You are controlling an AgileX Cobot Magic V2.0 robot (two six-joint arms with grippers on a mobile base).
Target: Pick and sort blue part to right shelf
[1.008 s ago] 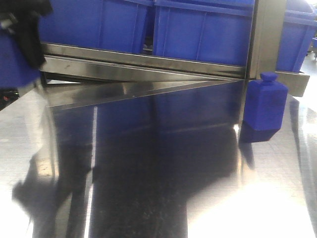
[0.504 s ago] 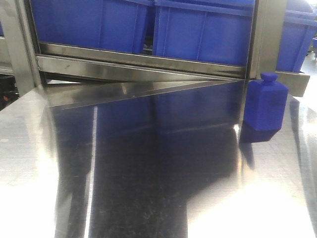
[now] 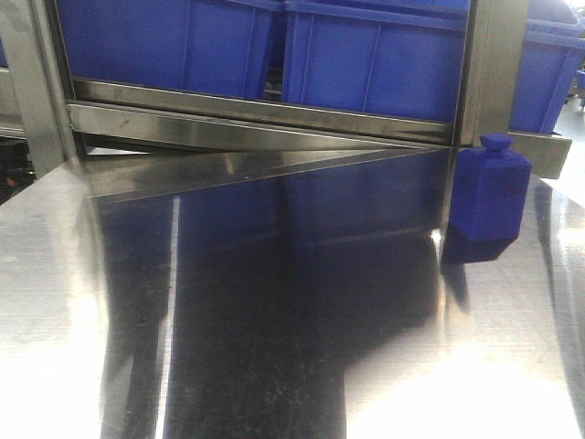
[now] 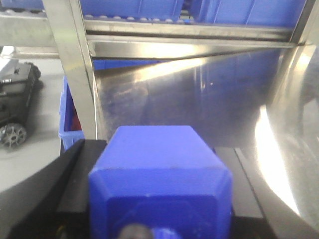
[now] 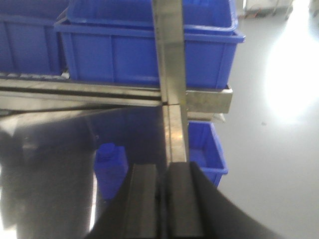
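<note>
The left end effector (image 4: 160,147) is clamped on the blue part (image 4: 159,191), one dark finger pressed to each side, its stub end nearest the wrist camera. Ahead of it lie the steel worktop (image 3: 274,320) and the right shelf (image 3: 256,123), whose front crossbar runs under large blue crates (image 3: 366,64). A second blue block (image 3: 491,187) stands upright on the worktop's right side, just beside a shelf post (image 3: 489,64). The right end effector (image 5: 161,169) has its fingers together, with nothing between them
</note>
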